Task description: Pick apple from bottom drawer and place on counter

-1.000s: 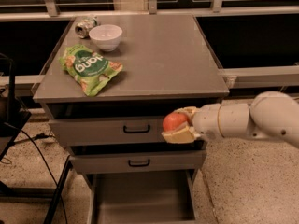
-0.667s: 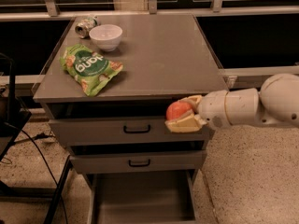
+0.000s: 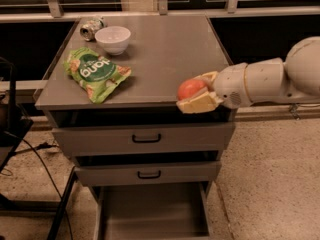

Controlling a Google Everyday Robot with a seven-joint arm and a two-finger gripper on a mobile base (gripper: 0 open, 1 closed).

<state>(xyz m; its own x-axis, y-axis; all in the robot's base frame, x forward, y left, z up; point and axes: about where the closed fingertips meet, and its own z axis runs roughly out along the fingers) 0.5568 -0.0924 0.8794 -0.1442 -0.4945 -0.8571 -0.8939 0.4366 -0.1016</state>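
Observation:
The red-orange apple is held between the pale fingers of my gripper, which is shut on it. The gripper reaches in from the right and holds the apple at the front right edge of the grey counter, about level with its top. The bottom drawer stands pulled out at the foot of the cabinet, a grey tray with a bare floor.
On the counter's left part lie a green snack bag, a white bowl and a tipped can. Two closed drawer fronts with black handles sit below the top. A dark stand and cables are at the left.
My gripper has risen with the apple from in front of the top drawer front up to the counter's front right edge.

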